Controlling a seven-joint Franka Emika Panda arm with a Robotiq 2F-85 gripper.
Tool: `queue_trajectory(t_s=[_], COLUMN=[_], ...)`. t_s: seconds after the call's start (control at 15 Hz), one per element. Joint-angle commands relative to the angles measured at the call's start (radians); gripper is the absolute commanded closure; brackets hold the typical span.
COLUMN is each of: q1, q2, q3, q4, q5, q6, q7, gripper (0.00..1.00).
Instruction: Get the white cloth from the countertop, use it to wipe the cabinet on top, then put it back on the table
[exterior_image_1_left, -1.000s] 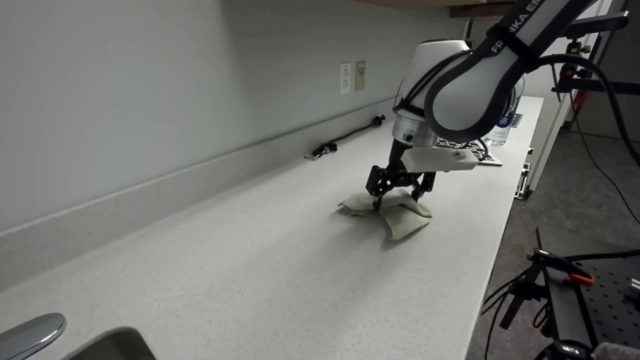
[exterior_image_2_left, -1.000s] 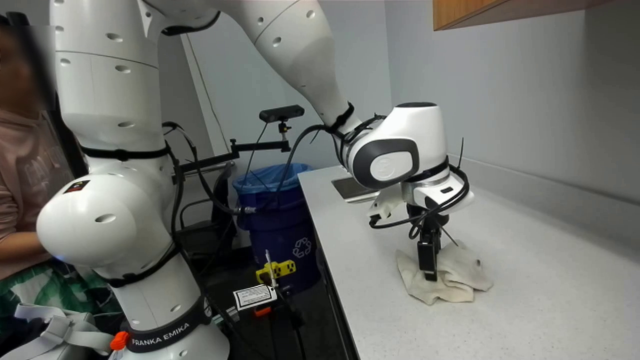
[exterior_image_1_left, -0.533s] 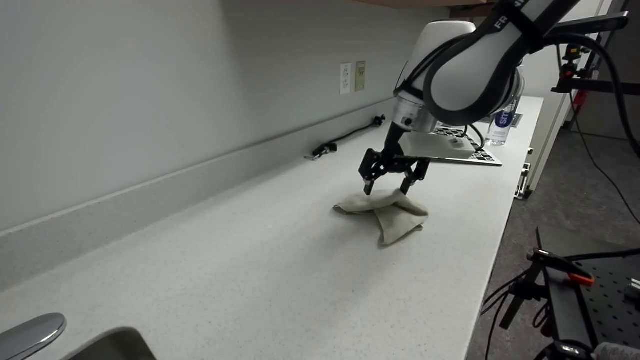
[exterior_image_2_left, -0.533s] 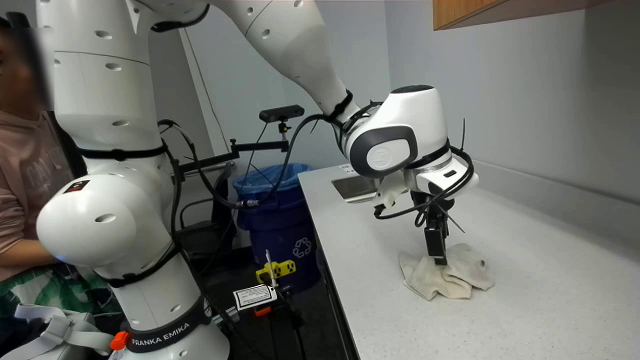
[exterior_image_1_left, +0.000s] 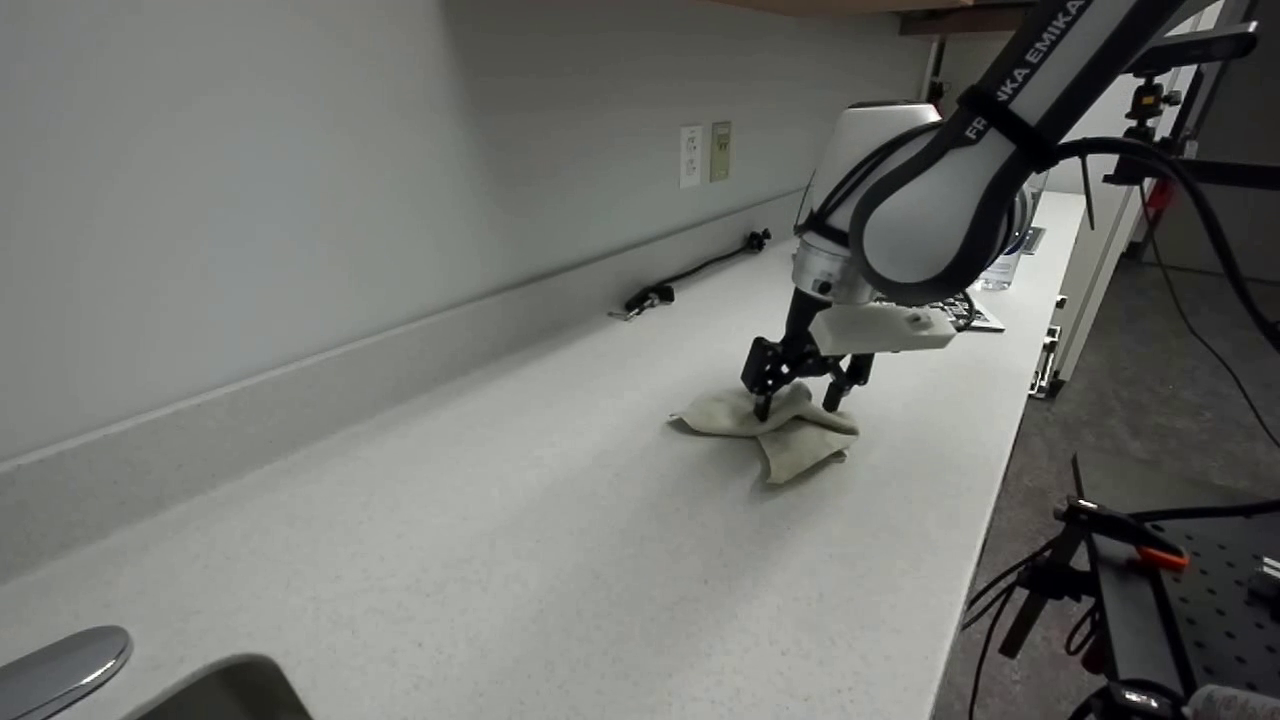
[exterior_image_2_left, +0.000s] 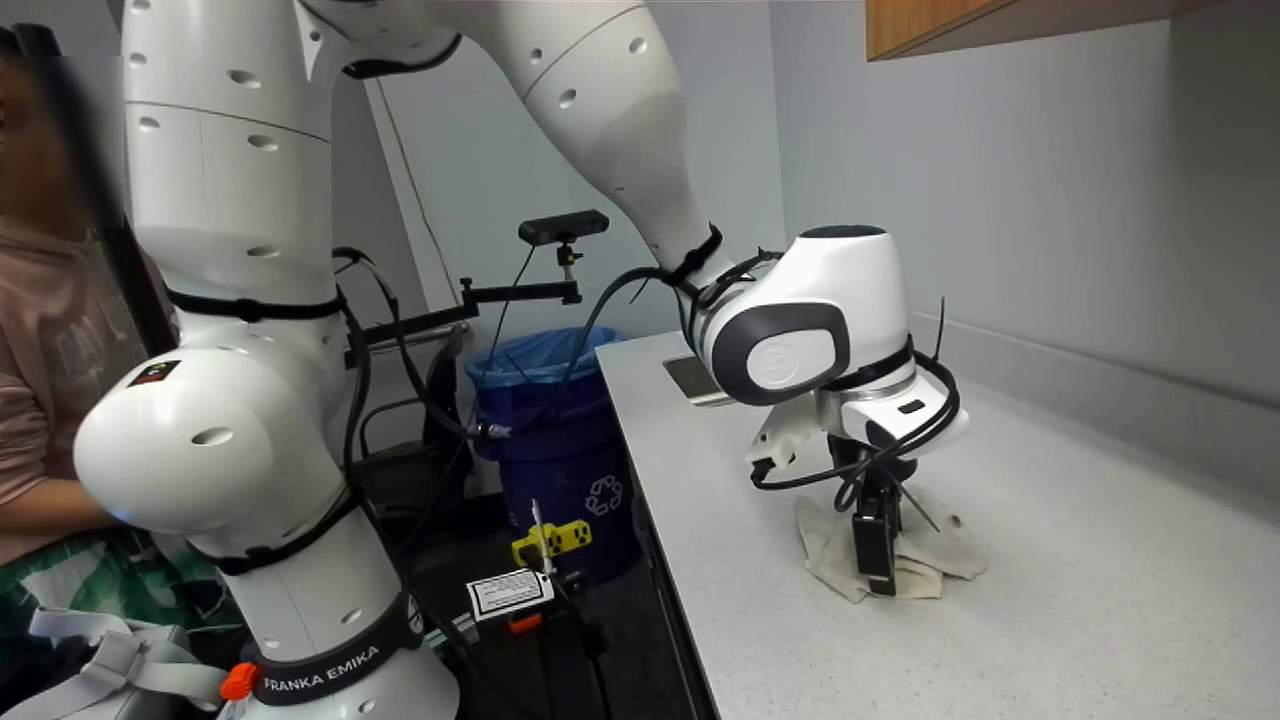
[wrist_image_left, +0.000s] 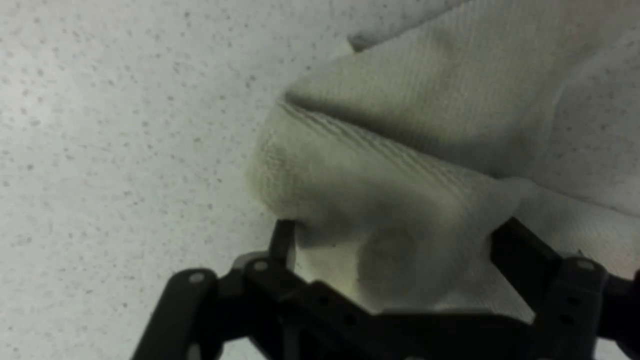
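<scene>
The crumpled off-white cloth lies on the white countertop. It also shows in an exterior view and spreads across the wrist view. My gripper points down over the cloth with its fingers apart. In an exterior view the gripper reaches down at the cloth's near part. In the wrist view the gripper has raised folds of cloth between its open fingers. The fingertips are low at the cloth; firm contact cannot be told. The wooden cabinet hangs above the counter.
A black cable lies along the backsplash. A laptop and a bottle stand behind the arm. A sink and a chrome fixture are at the near end. A blue bin stands beside the counter.
The gripper rose off the cloth between one second and half a second ago, then came down onto it again. The cloth's folds shifted slightly. The fingers stay apart.
</scene>
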Motion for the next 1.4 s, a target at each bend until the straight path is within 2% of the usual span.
queue_trajectory(t_s=[0.0, 0.13, 0.2, 0.27, 0.8, 0.93, 1.13, 1.33], q1=[0.008, 0.012, 0.018, 0.02, 0.018, 0.019, 0.01, 0.002], q2=[0.018, 0.019, 0.022, 0.023, 0.012, -0.013, -0.068, -0.148], q3=[0.016, 0.02, 0.013, 0.011, 0.01, 0.012, 0.026, 0.038], q4=[0.014, 0.015, 0.019, 0.02, 0.041, 0.037, 0.023, 0.013], q5=[0.042, 0.047, 0.034, 0.03, 0.025, 0.011, -0.003, -0.024], q6=[-0.031, -0.042, -0.043, -0.041, -0.037, -0.052, -0.103, -0.205], q7=[-0.018, -0.016, -0.01, -0.011, -0.029, -0.051, -0.139, -0.227], gripper=[0.0, 0.0, 0.25, 0.26, 0.88, 1.0, 0.97, 0.97])
